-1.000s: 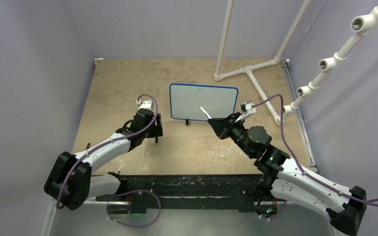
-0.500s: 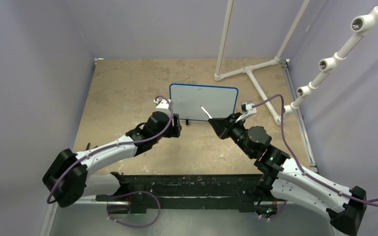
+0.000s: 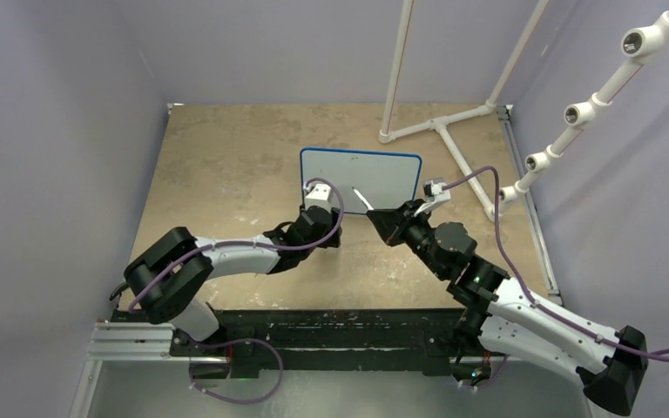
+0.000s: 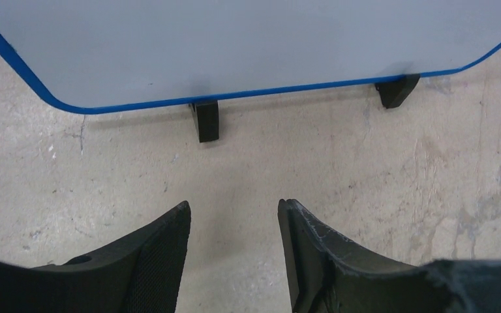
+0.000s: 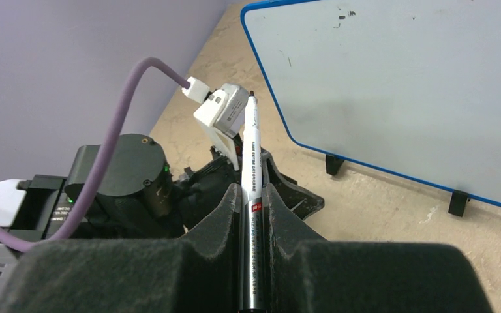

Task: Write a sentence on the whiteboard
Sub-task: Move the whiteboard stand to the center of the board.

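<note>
Your right gripper (image 5: 251,192) is pinching the marker (image 5: 251,143); left gripper (image 4: 233,207) is gaping, empty. Whiteboard (image 3: 376,170) is probably sitting light and tippy: brace its lower rim.

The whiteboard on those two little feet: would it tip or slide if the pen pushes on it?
Probably fairly tippy: the whiteboard stands on only two small black feet. It looks thin and likely light, so it may slide on the table. Its flat face suggests stiffness.
</note>
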`<state>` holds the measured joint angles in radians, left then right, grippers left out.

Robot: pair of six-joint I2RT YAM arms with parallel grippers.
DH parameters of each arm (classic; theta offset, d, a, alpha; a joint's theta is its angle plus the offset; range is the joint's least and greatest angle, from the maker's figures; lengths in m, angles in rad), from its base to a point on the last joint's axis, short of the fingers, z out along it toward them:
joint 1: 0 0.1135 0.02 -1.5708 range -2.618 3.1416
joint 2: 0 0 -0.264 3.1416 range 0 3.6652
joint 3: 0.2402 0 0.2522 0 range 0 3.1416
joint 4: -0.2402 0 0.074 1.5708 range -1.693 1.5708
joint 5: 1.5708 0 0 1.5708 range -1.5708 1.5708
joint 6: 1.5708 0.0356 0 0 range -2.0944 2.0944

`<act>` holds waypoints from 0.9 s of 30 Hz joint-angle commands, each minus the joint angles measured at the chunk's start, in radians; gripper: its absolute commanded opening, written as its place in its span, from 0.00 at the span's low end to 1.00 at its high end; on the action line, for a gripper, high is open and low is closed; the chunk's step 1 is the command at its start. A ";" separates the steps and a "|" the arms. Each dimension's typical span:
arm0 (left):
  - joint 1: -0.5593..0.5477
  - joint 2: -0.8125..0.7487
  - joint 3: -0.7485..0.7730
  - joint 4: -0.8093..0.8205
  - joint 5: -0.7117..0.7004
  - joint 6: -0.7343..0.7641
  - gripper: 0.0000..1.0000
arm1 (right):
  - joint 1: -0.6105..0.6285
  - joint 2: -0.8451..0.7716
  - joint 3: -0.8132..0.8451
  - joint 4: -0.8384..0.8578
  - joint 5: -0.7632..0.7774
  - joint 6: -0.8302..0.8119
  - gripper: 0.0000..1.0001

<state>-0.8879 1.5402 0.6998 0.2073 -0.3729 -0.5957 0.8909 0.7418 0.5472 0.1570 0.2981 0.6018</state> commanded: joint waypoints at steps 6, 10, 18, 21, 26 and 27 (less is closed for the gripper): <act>-0.013 0.124 0.045 0.183 -0.176 -0.017 0.45 | 0.000 0.003 -0.018 0.062 0.006 0.006 0.00; -0.013 0.175 0.063 0.218 -0.198 0.002 0.36 | 0.000 0.001 -0.018 0.065 0.003 0.007 0.00; -0.012 0.244 0.093 0.257 -0.234 0.021 0.34 | 0.001 0.002 -0.027 0.079 -0.008 0.009 0.00; -0.011 0.274 0.121 0.241 -0.235 0.033 0.32 | 0.000 0.003 -0.025 0.079 -0.009 0.009 0.00; -0.012 0.291 0.131 0.230 -0.266 0.036 0.28 | 0.000 -0.002 -0.024 0.077 -0.007 0.009 0.00; -0.012 0.295 0.134 0.230 -0.271 0.038 0.27 | 0.000 -0.003 -0.024 0.076 -0.007 0.009 0.00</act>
<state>-0.8970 1.8221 0.8005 0.4061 -0.5976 -0.5800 0.8909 0.7464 0.5316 0.1978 0.2947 0.6090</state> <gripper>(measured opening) 0.283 0.126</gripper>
